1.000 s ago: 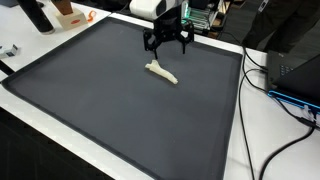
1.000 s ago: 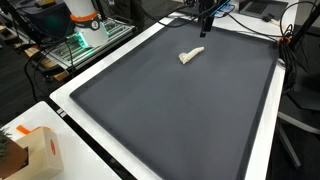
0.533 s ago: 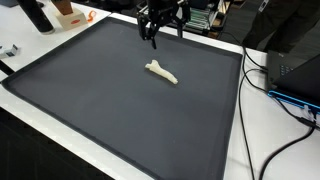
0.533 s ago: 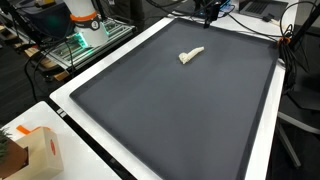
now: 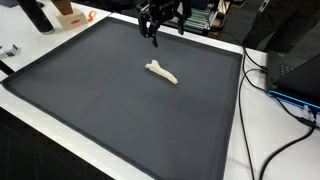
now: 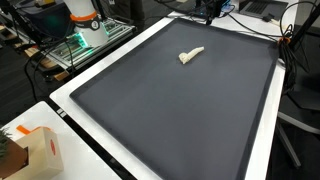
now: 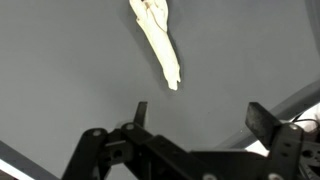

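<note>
A small cream-white elongated object lies on the dark grey mat, near its far middle; it also shows in the other exterior view and at the top of the wrist view. My gripper hangs high above the mat's far edge, well clear of the object, and only its tip shows at the top in an exterior view. In the wrist view the gripper is open and empty, with its two fingers wide apart.
A white table border rings the mat. Cables and an open laptop lie at one side. An orange-and-white carton stands at a corner. Electronics on a rack sit beyond the mat.
My gripper has risen a little further, high over the far edge. The cream object has not moved.
</note>
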